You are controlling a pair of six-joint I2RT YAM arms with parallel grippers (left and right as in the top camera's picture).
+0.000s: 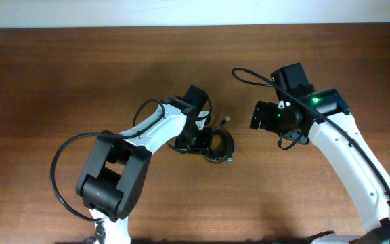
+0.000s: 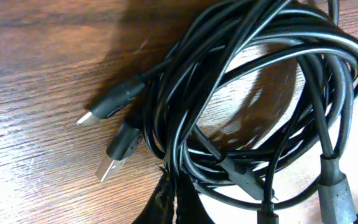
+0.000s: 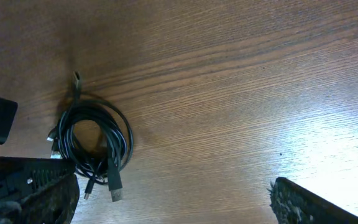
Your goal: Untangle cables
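The cables (image 1: 219, 144) lie as one small coiled black bundle on the wooden table, just right of my left gripper (image 1: 198, 142). In the left wrist view the cables (image 2: 253, 81) fill the frame, with a silver-tipped flat plug (image 2: 107, 168) and a smaller plug (image 2: 92, 116) sticking out to the left. My left gripper (image 2: 173, 182) is shut, its tips pinching strands at the coil's lower edge. My right gripper (image 1: 257, 116) hovers open to the right of the bundle. In its own view the cables (image 3: 95, 140) lie at the left, outside the right gripper (image 3: 173, 199), which holds nothing.
Thick black arm cables loop beside the left arm (image 1: 58, 169) and above the right arm (image 1: 246, 73). A loose plug end (image 1: 226, 120) points up and right from the bundle. The table's far edge (image 1: 181, 27) meets a white wall.
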